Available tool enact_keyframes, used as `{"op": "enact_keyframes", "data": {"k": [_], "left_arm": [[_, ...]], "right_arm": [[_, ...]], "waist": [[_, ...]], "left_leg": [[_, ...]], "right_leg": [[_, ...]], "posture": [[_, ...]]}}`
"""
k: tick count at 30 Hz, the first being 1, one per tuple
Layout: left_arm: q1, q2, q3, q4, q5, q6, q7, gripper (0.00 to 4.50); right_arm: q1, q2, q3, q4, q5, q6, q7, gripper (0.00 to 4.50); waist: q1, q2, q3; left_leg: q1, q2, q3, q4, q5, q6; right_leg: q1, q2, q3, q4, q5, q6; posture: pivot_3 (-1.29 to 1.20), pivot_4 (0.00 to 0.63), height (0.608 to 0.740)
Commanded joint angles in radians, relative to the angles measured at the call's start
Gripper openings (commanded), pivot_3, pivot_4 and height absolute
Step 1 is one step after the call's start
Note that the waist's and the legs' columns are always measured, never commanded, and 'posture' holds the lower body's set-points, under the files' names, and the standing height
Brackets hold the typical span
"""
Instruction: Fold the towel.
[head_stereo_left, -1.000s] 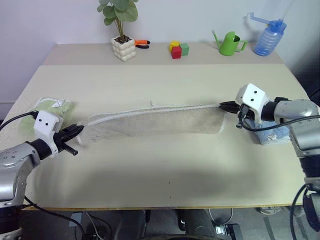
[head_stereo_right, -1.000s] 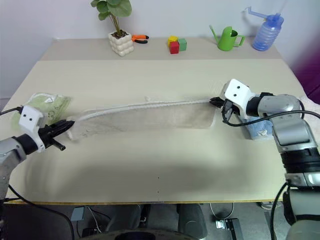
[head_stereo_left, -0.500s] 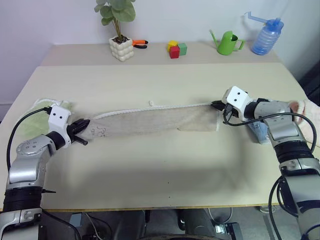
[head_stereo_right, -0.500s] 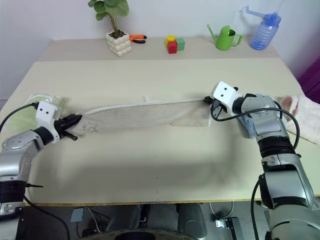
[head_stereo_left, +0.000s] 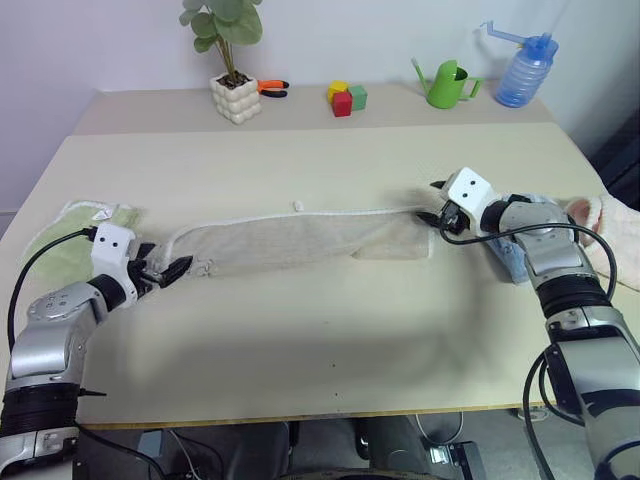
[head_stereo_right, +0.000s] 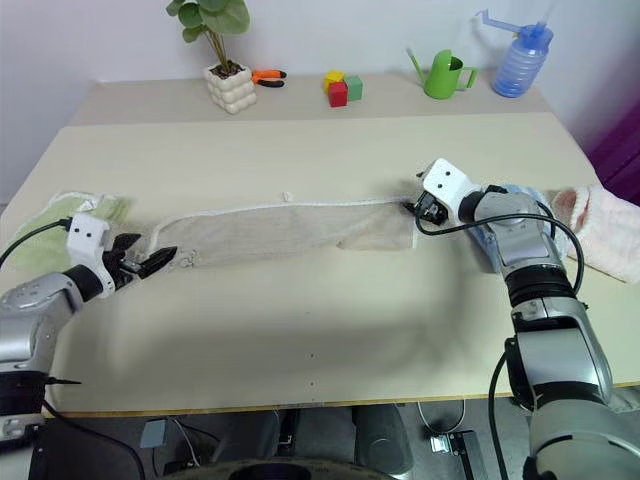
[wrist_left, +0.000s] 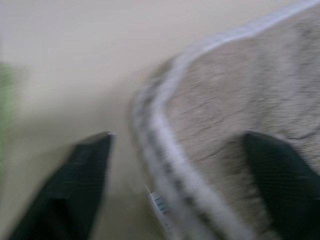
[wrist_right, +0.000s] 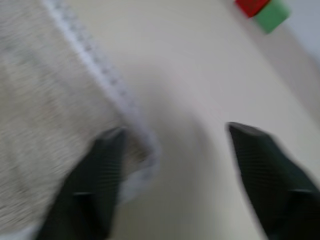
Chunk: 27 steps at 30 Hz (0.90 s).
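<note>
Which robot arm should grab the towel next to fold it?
Probably the right. Its gripper sits open with its jaws straddling the beige towel's corner edge. The left gripper is open too, beside the other end.

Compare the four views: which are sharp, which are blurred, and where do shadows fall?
Left and right eye views: sharp, evenly lit; a soft shadow lies on the table in front of the towel. Left wrist view: motion-blurred, the towel's cream edging smeared between the black fingers. Right wrist view: blurred too, fingers soft, coloured blocks fuzzy.
</note>
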Motion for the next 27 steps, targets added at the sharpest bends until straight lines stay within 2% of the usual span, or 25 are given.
{"op": "enact_keyframes", "data": {"k": [1, 3, 6, 7, 11, 14, 18, 23, 27], "left_arm": [[-0.01, -0.021, 0.072, -0.044, -0.01, -0.038, 0.064, 4.5], [-0.025, -0.043, 0.094, -0.066, -0.016, -0.066, 0.095, 4.5], [-0.041, -0.08, 0.128, -0.131, -0.048, -0.079, 0.132, 4.5], [-0.037, -0.089, 0.118, -0.175, -0.053, -0.083, 0.13, 4.5], [0.0, -0.105, -0.023, -0.334, -0.013, -0.103, 0.078, 4.5], [-0.01, -0.136, -0.132, -0.406, -0.023, -0.096, 0.034, 4.5], [-0.043, -0.202, -0.33, -0.488, -0.022, -0.085, -0.035, 4.5], [-0.063, -0.243, -0.419, -0.498, -0.027, -0.073, -0.063, 4.5], [-0.051, -0.239, -0.431, -0.489, -0.021, -0.08, -0.078, 4.5]], "right_arm": [[-0.017, -0.011, -0.036, -0.027, -0.006, -0.02, -0.051, 3.79], [0.0, -0.022, -0.064, -0.074, 0.03, 0.028, -0.043, 3.79], [0.083, -0.038, -0.142, -0.252, 0.141, 0.196, 0.002, 4.48], [0.147, -0.038, -0.186, -0.372, 0.207, 0.314, 0.005, 4.48], [0.398, -0.035, -0.332, -0.819, 0.498, 0.755, 0.007, 4.48], [0.517, -0.006, -0.427, -1.015, 0.682, 0.999, -0.062, 4.48], [0.632, 0.123, -0.54, -1.171, 0.914, 1.268, -0.256, 4.48], [0.689, 0.276, -0.57, -1.244, 1.018, 1.395, -0.483, 4.48], [0.626, 0.445, -0.605, -1.187, 1.023, 1.422, -0.727, 4.48]], "waist": [[0.001, 0.0, 0.0], [0.004, 0.0, 0.0], [0.01, 0.0, 0.0], [0.012, 0.0, 0.0], [0.025, 0.001, -0.002], [0.029, 0.003, -0.003], [0.03, 0.003, -0.003], [0.025, 0.005, -0.004], [0.021, 0.006, -0.005]], "left_leg": [[0.0, 0.0, 0.0, 0.0, 0.0, 0.0], [0.0, 0.0, 0.0, 0.0, 0.0, 0.0], [-0.001, 0.0, -0.001, 0.0, 0.0, 0.0], [-0.001, 0.0, -0.001, 0.001, 0.0, 0.0], [-0.002, 0.0, -0.001, 0.001, 0.0, 0.0], [-0.002, -0.001, -0.001, 0.001, -0.003, 0.005], [0.0, 0.0, -0.001, 0.001, -0.003, 0.005], [0.001, 0.001, 0.0, 0.001, -0.002, 0.005], [0.001, 0.001, 0.0, 0.001, -0.002, 0.005]], "right_leg": [[0.0, 0.0, 0.0, 0.0, 0.0, 0.0], [0.0, 0.0, 0.0, 0.0, 0.0, 0.0], [0.0, -0.001, 0.0, 0.0, 0.0, 0.0], [0.0, -0.001, 0.0, 0.0, 0.0, 0.0], [0.0, -0.003, 0.0, -0.002, 0.0, 0.0], [0.0, -0.003, 0.001, -0.001, 0.001, 0.001], [0.003, -0.002, 0.001, -0.001, 0.002, -0.001], [0.002, 0.002, 0.001, -0.001, 0.002, -0.001], [0.002, 0.003, 0.002, 0.0, 0.002, -0.001]], "posture": [[0.0, 0.15, 0.731], [0.0, 0.15, 0.731], [0.0, 0.15, 0.731], [0.0, 0.15, 0.731], [0.0, 0.15, 0.731], [0.0, 0.15, 0.731], [0.0, 0.15, 0.731], [0.0, 0.15, 0.731], [0.0, 0.15, 0.731]]}}
